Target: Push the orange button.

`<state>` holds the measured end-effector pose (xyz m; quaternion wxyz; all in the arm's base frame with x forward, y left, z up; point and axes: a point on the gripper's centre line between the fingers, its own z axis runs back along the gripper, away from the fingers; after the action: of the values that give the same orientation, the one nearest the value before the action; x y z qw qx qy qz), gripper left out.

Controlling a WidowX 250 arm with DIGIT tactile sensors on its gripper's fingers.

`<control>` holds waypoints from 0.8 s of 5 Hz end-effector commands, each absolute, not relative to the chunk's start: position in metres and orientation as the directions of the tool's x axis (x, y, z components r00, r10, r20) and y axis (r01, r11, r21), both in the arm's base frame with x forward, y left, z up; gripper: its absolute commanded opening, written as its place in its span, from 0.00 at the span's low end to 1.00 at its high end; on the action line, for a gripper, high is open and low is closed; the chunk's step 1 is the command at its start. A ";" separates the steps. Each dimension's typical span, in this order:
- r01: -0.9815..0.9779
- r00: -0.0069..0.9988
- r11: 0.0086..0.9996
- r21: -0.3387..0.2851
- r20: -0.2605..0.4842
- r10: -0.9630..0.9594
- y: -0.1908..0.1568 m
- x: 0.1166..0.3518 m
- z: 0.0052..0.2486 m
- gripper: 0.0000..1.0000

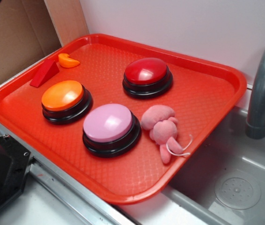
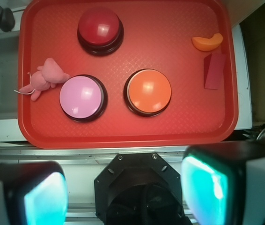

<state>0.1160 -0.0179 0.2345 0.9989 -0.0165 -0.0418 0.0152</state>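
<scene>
The orange button [image 1: 62, 95] sits on the left part of a red tray [image 1: 207, 101], seen from the exterior view, with the pink button [image 1: 108, 123] just beside it and the red button [image 1: 146, 71] farther back, well apart. It is a smooth, glossy plastic dome on a squat black round base; it looks rigid and light, and the shine suggests a slippery crown, so a press off to one side could skid down the slope or nudge the whole thing across the tray. It needs no grasp: the best contact is probably the very top of the dome, straight down, where the base gives firm support. The tray is hard plastic with a fine pebbled texture and a raised rolled rim, which may give the base some grip. A soft pink plush toy [image 1: 163, 126] with a thin white cord lies against the pink button's right side. Near the tray's back left corner lie a small orange crescent [image 1: 68, 60] and a red wedge [image 1: 44, 73], both hard and matte. In the wrist view the claw [image 2: 123, 192] hangs high above the tray's near edge, its two pads [image 2: 46, 197] spread wide with nothing between them, well apart from the orange button. A grey faucet [image 1: 263, 89] and sink [image 1: 238, 190] stand at right.
</scene>
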 end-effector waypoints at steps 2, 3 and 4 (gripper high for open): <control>-0.047 0.997 0.999 -0.023 -0.058 0.046 0.022 0.123 0.184 1.00; 0.008 0.996 0.997 0.079 -0.093 -0.001 0.024 0.164 0.138 1.00; 0.054 0.996 0.997 0.047 -0.072 -0.050 0.022 0.193 0.089 1.00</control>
<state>0.1884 0.0202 0.0789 0.9983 0.0230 0.0499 -0.0203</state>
